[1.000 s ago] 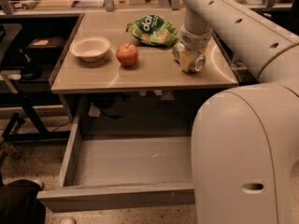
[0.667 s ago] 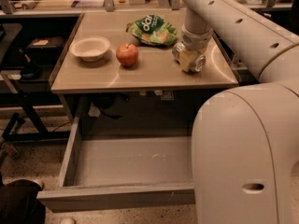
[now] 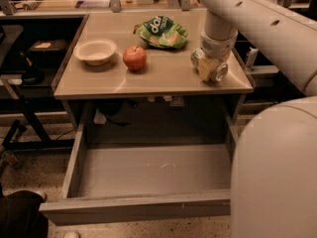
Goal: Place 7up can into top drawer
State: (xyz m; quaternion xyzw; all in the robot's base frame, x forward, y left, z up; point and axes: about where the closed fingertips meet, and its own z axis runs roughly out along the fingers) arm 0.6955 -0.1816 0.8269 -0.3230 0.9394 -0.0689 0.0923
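The 7up can [image 3: 218,71] is at the right end of the tabletop [image 3: 163,76], tipped on its side with its silvery round end facing me. My gripper [image 3: 210,66] comes down from the arm above and is shut on the can, low over the table near its front right corner. The top drawer [image 3: 148,172] is pulled out open below the table, with nothing in it; its front panel [image 3: 133,208] is nearest me.
A white bowl [image 3: 95,51], a red apple [image 3: 134,58] and a green snack bag [image 3: 161,32] sit on the table left of the gripper. My white body [image 3: 275,172] covers the drawer's right end. A dark shelf unit [image 3: 29,58] stands at left.
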